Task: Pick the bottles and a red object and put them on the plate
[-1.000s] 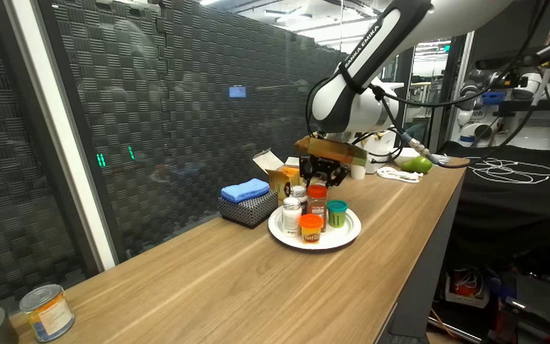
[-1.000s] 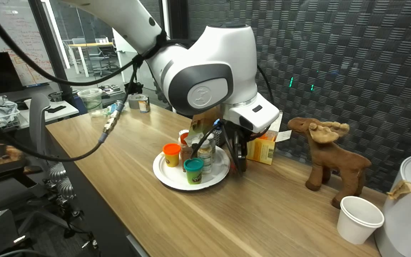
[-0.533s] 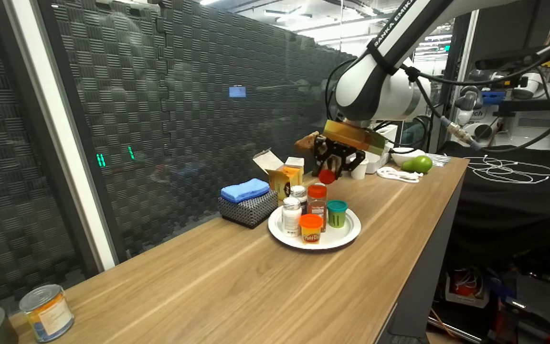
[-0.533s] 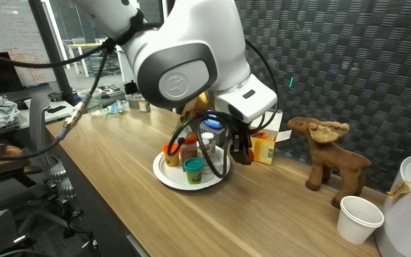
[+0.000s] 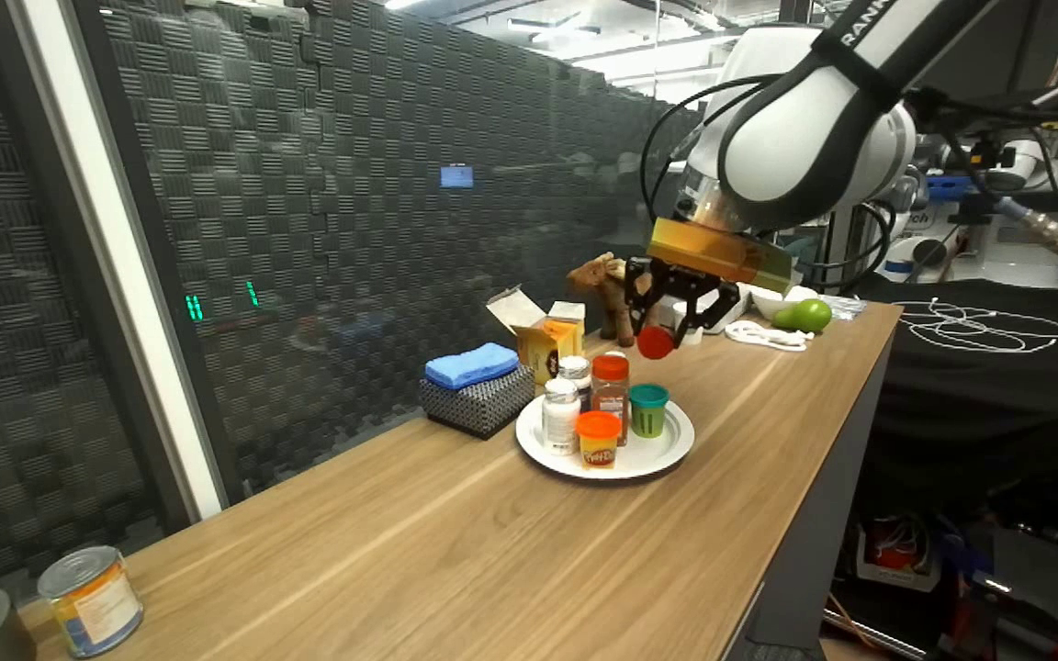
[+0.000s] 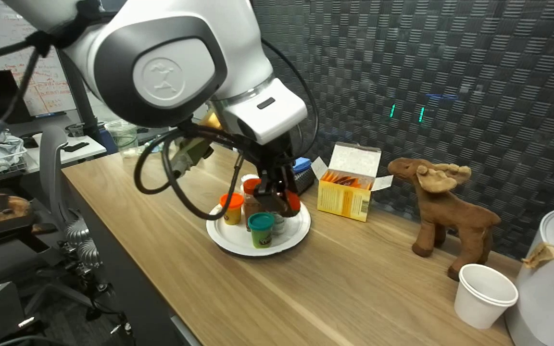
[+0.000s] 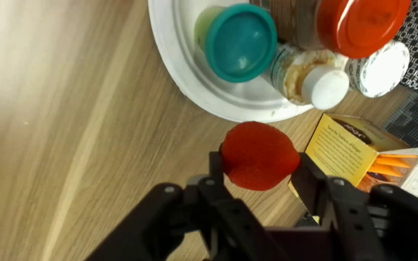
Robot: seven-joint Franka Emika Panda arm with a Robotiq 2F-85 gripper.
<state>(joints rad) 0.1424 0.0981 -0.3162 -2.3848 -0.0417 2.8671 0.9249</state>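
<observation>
Sides as in an exterior view: padded wall [image 5: 354,229] bounds the table [image 5: 492,551] on the left; on the right the top drops off. Most room is near of the plate [image 5: 673,450], a long stretch of wood running to the can [image 5: 93,601] at near left. Narrower strip of wood between plate and right edge. Left side is tight: mesh box [image 5: 483,404] with blue cloth [image 5: 472,365] on top just beside the plate, yellow box [image 5: 543,353], flaps up, just far-left of it. Moose [image 5: 596,273] sits farther off; white cord [image 5: 768,337] and green thing [image 5: 809,317] toward the far right edge. Plate is crowded: bottles [image 5: 560,422] upright in a cluster, red-lid bottle [image 5: 614,395] among them, orange-lid tub [image 5: 598,445] at the near side, teal-lid tub [image 5: 648,413] on the right. Gripper [image 7: 260,163] hangs above table height by the plate's far side; in the wrist view one finger overlaps the yellow box, can't tell the gap. Jaws partway apart, a finger against each side of the red object [image 7: 258,148], so it's gripped. Red object is in the air; wrist view shows it just off the plate rim, over wood.
</observation>
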